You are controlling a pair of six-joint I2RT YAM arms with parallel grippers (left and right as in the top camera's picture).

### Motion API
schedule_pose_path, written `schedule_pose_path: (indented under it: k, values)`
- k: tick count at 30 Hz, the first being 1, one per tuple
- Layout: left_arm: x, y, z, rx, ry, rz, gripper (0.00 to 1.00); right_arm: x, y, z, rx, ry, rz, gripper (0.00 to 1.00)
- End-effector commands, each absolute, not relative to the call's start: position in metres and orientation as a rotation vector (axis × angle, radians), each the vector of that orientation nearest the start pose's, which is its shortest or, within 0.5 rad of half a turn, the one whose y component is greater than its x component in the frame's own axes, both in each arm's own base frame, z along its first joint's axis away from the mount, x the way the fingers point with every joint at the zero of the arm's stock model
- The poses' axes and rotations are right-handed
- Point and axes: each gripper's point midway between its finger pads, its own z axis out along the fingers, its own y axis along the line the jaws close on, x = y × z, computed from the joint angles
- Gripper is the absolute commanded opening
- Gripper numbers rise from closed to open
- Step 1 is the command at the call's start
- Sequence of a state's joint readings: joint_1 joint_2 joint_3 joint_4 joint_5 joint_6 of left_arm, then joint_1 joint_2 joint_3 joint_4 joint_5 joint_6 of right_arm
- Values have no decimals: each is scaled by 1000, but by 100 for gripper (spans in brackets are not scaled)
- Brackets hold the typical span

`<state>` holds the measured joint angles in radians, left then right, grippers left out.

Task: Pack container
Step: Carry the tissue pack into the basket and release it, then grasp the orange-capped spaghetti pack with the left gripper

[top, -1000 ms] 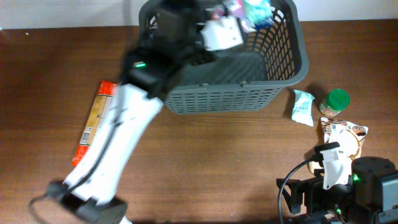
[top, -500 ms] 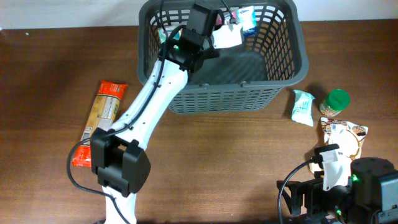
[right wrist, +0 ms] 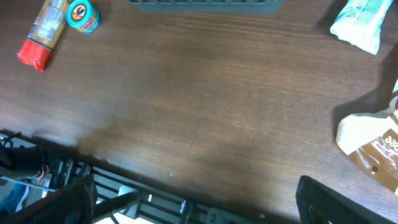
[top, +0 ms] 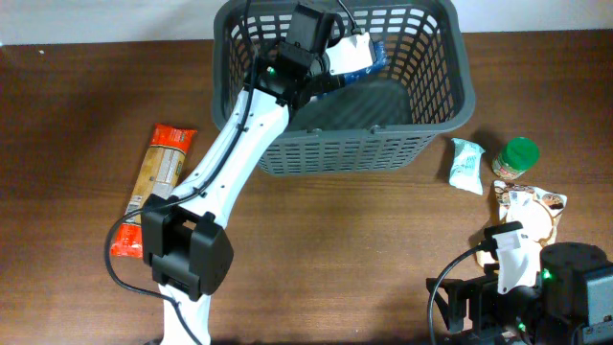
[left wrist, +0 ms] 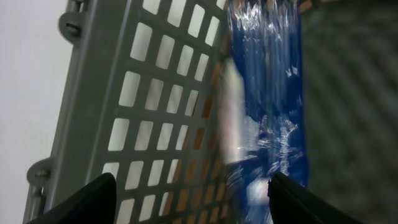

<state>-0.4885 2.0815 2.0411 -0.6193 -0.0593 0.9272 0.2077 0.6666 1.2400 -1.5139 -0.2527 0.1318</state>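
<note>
The dark grey lattice basket (top: pixel 436 96) stands at the far middle of the table. My left arm reaches into it from the left. My left gripper (top: pixel 351 55) is open inside the basket near the far wall. In the left wrist view its fingertips (left wrist: pixel 199 202) are wide apart, with the basket wall (left wrist: pixel 143 106) on the left and a shiny blue packet (left wrist: pixel 273 93) ahead between them. The blue packet (top: pixel 372 57) lies just right of the gripper. My right gripper (right wrist: pixel 202 199) is open and empty, well above the table's front right.
A long orange-brown packet (top: pixel 158 177) lies left of the basket. A small teal-white packet (top: pixel 466 163), a green-lidded jar (top: pixel 518 158) and a brown-white pouch (top: pixel 532 209) lie right of it. The right wrist view shows the teal-white packet (right wrist: pixel 360 18) and the pouch (right wrist: pixel 373 140).
My left arm has moved down into the basket. Its gripper is still near the basket's far wall. The blue packet now shows beside it. The right arm has not moved.
</note>
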Motion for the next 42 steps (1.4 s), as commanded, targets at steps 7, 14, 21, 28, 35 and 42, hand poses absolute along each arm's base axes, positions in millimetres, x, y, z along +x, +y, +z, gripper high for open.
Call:
schedule_pose_path:
  k: [7, 14, 21, 28, 35, 42]
  values:
    - [418, -198, 459, 1039, 1636, 239, 73, 115, 69, 266, -239, 2510, 448, 99]
    - [335, -43, 485, 600, 1915, 334, 93, 118, 70, 268, -241, 2493, 450, 99]
    - [315, 51, 432, 264, 2192, 242, 100, 121, 72, 271, -255, 2476, 456, 99]
    - [333, 102, 306, 81, 2405, 20, 99, 121, 72, 271, -278, 2469, 449, 99]
    - [358, 96, 206, 124, 2457, -31, 99, 121, 72, 271, -277, 2469, 448, 99]
    - [383, 103, 115, 107, 2550, 16, 99, 121, 72, 271, -277, 2469, 448, 99]
